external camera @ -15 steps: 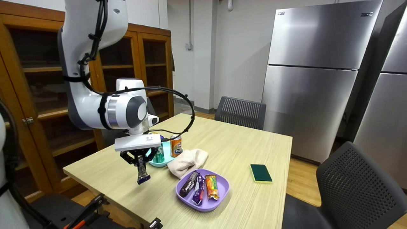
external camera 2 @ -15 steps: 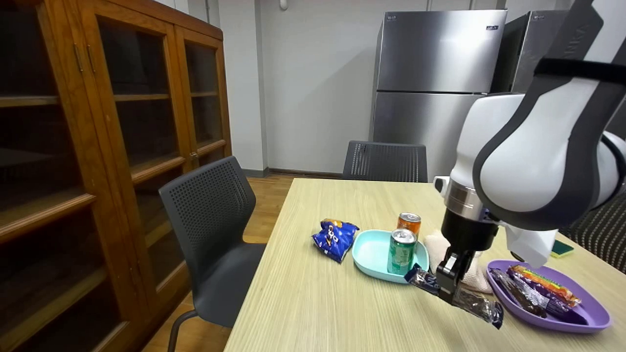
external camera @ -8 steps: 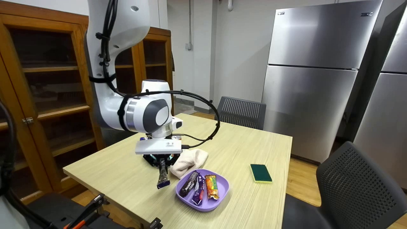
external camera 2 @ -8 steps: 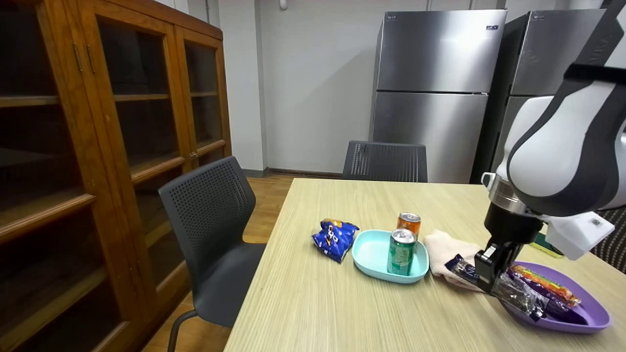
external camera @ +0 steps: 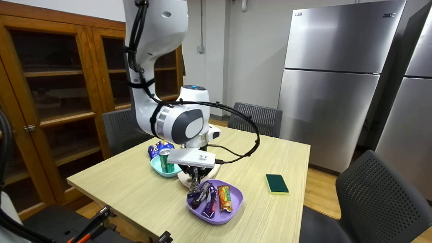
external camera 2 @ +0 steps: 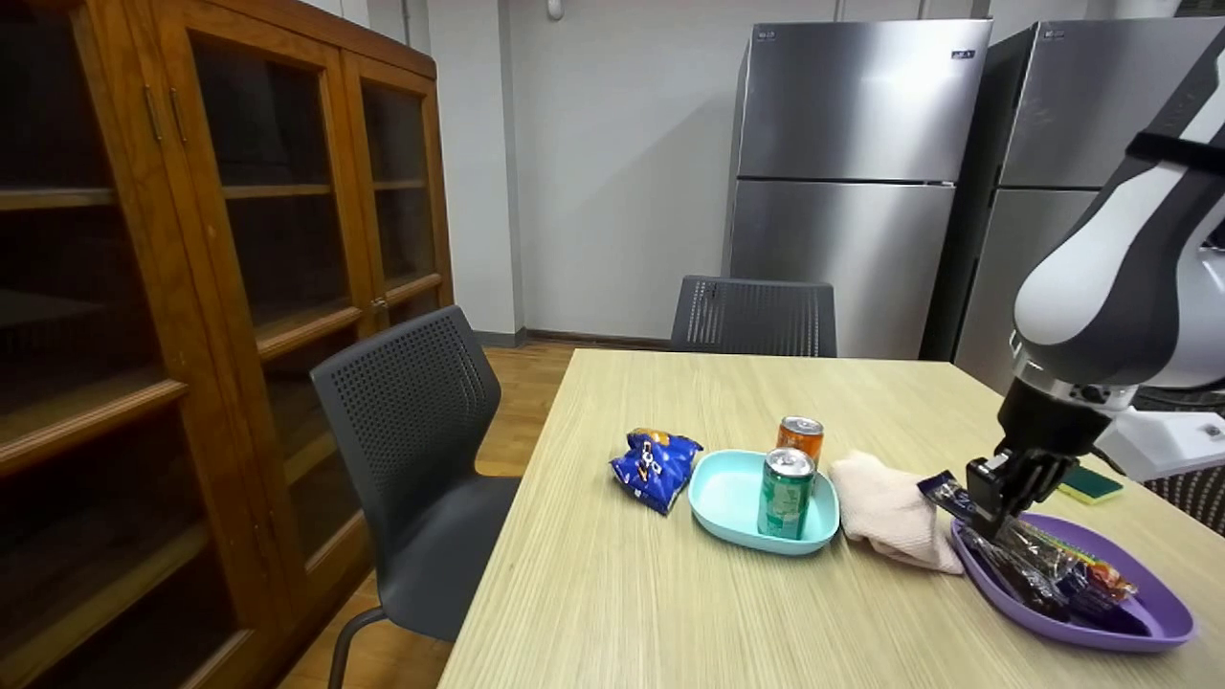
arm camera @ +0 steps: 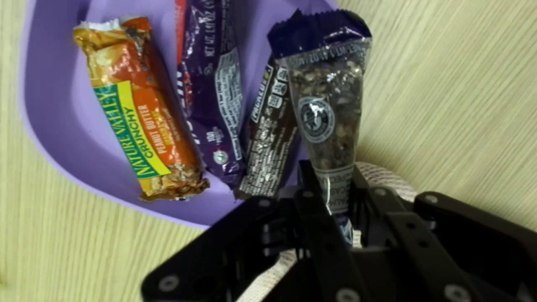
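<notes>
Gripper [arm camera: 334, 184] was clamped on bar [arm camera: 329, 105], tilted, lower end over tray [arm camera: 79, 121] w/ 3 other bars [arm camera: 207, 96]. Contact below couldn't be verif'd. Est.: pick was done, release o/s.

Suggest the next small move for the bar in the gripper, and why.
I'd probably shift the gripper slightly toward the middle of the purple tray: in the wrist view, the held bar covers part of the tray's rim, with tabletop showing on one side and a brown-wrapped bar on the other.
</notes>
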You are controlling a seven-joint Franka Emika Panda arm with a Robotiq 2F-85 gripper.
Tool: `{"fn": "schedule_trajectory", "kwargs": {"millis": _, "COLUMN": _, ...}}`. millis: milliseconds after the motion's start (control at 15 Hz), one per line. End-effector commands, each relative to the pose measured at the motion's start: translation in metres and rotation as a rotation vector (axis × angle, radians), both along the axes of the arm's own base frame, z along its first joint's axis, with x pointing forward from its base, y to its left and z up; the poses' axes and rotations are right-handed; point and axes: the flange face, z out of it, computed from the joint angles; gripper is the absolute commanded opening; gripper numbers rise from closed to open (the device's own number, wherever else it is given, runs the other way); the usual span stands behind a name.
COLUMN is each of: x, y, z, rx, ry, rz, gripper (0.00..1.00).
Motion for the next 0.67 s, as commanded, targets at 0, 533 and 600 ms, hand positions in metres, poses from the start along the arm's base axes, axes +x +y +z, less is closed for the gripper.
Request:
{"fn": "schedule_trajectory", "kwargs": {"millis": 0, "x": 0.016, "y": -0.034, "z": -0.003, "rx": 0.035, "ry": -0.009, "rz": -0.055, "gripper": 0.05}}
{"fn": "schedule_trajectory", "kwargs": {"millis": 533, "x": 0.024, "y": -0.084, "z": 0.002, "rx": 0.075, "ry": -0.037, "rz": -0.127, "gripper": 0.05}}
{"fn": "schedule_trajectory", "kwargs": {"millis": 600, "x": 0.022, "y": -0.087, "z": 0.002, "rx": 0.075, "ry": -0.041, "rz": -0.127, "gripper": 0.05}}
